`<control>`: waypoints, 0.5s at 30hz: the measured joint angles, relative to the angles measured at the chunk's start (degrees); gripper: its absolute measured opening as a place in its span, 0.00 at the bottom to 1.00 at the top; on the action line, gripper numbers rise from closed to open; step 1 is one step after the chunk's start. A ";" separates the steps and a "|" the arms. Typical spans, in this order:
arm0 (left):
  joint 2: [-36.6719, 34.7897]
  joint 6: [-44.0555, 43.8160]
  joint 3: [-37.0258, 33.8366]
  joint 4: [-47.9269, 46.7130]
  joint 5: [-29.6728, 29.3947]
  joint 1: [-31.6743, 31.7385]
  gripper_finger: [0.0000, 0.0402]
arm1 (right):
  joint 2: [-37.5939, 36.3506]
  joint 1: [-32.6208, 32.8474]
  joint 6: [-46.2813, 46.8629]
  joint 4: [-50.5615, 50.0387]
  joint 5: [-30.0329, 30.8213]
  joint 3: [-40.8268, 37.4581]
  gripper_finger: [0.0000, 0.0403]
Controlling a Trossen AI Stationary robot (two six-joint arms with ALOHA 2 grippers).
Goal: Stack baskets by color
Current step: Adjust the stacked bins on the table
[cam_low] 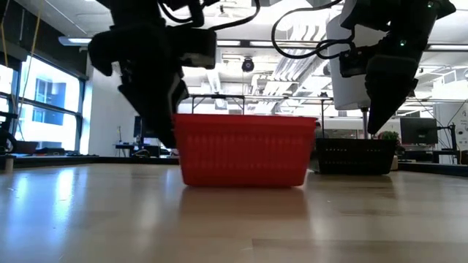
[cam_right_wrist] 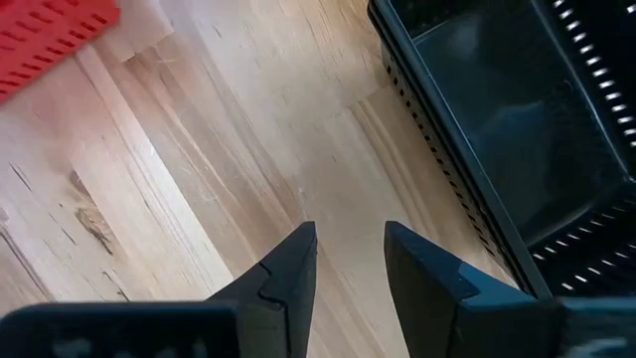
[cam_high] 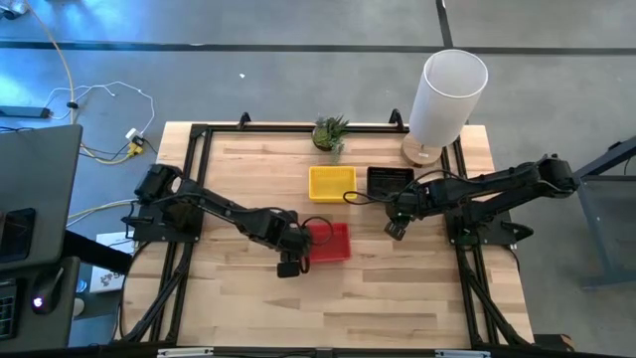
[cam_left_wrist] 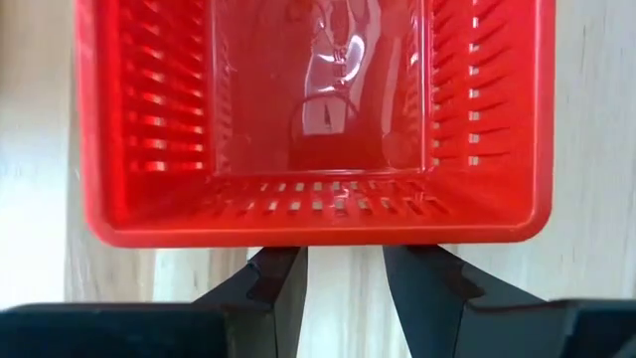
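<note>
A red basket [cam_high: 330, 242] stands upright on its bottom in the middle of the table, and shows large in the low view [cam_low: 241, 150]. My left gripper [cam_left_wrist: 343, 261] points down, open, just outside the basket's left short wall [cam_left_wrist: 318, 231], with only bare wood between its fingers. Farther back stand a yellow basket [cam_high: 332, 183] and, to its right, a black basket [cam_high: 390, 182], both on the table. My right gripper [cam_right_wrist: 350, 239] hangs open over bare wood just in front of the black basket [cam_right_wrist: 497, 129], holding nothing.
A tall white cylinder [cam_high: 447, 94] stands at the back right corner and a small green plant [cam_high: 330, 131] at the back edge. Black frame rails [cam_high: 189, 179] run along the table's sides. Bare wood [cam_high: 338, 308] stretches across the near half.
</note>
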 joint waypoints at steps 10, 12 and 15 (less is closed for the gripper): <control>-0.02 5.48 0.00 2.88 0.01 3.42 0.25 | 0.00 0.00 0.01 0.26 -0.35 0.00 0.27; -0.02 5.56 0.00 2.90 0.01 3.99 0.25 | 0.00 0.00 0.01 0.43 -0.52 0.00 0.27; -0.02 5.56 0.00 2.88 0.01 4.42 0.24 | 0.00 0.00 0.01 0.46 -0.85 0.00 0.27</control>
